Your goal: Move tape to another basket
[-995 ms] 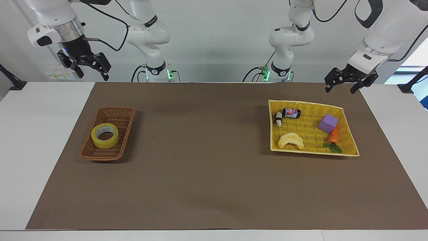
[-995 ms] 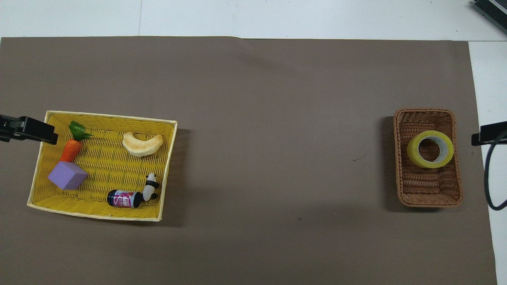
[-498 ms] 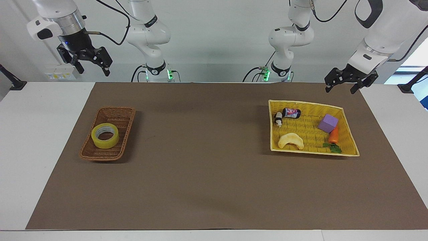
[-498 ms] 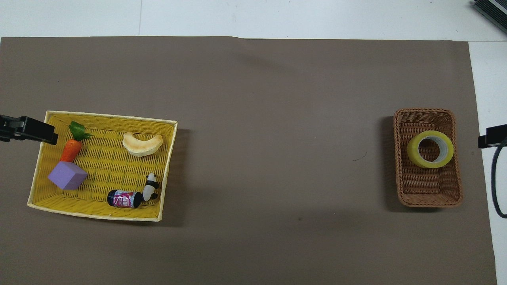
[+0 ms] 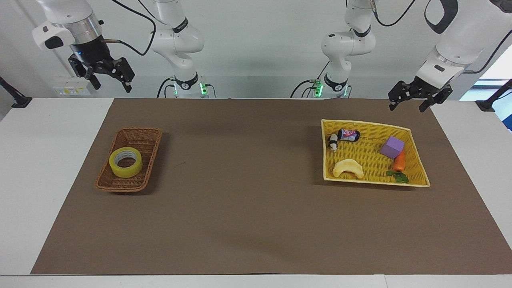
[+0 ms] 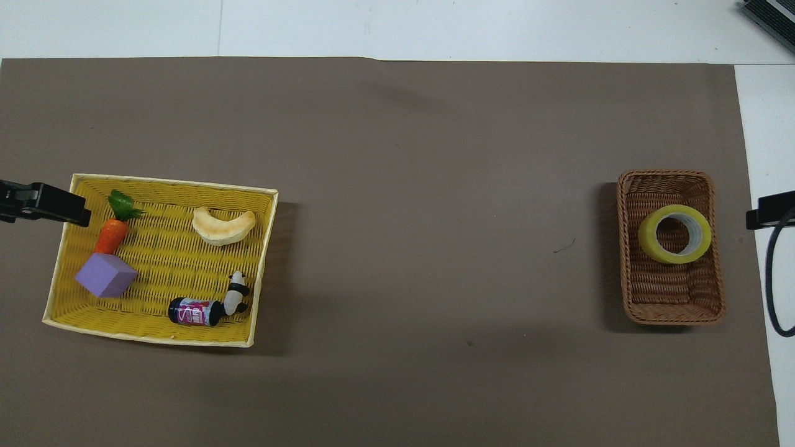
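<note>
The yellow tape roll lies flat in the narrow dark-brown wicker basket at the right arm's end of the table; it also shows in the overhead view, in the basket. My right gripper hangs open and empty high over the table edge, above and apart from that basket; its tip shows in the overhead view. My left gripper is open and empty, raised over the mat beside the yellow basket's corner; its tip shows in the overhead view.
The larger bright-yellow woven basket at the left arm's end holds a croissant toy, a purple cube, a carrot, a small dark bottle and a panda figure. A brown mat covers the table.
My right gripper has barely moved. The tape, both baskets and the left arm have not moved.
</note>
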Robot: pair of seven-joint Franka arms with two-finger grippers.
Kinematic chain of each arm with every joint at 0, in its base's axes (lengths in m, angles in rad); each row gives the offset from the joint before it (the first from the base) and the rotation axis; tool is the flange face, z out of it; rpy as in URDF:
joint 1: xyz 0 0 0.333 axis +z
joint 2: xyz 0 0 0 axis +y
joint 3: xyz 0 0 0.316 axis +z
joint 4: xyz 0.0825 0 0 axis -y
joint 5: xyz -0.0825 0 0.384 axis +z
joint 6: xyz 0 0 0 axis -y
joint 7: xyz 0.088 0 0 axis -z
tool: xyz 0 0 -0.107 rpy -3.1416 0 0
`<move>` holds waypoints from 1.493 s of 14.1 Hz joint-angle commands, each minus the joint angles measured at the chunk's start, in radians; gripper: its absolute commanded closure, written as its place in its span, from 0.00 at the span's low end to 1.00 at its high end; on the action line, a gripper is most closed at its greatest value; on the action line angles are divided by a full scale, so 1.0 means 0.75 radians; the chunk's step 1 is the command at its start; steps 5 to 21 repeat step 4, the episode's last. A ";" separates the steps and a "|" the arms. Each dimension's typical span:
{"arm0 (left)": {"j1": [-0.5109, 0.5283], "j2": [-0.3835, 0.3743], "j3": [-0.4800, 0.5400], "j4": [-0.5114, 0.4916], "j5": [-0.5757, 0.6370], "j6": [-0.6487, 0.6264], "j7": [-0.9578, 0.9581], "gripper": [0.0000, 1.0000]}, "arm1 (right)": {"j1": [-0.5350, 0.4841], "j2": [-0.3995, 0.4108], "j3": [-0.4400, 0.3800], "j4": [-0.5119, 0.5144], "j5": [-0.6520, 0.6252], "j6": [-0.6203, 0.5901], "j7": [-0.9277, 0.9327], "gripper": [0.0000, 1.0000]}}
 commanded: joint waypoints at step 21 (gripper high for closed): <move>0.014 0.016 -0.009 0.037 0.016 -0.032 0.013 0.00 | 0.000 -0.002 0.002 -0.003 0.008 0.019 0.018 0.00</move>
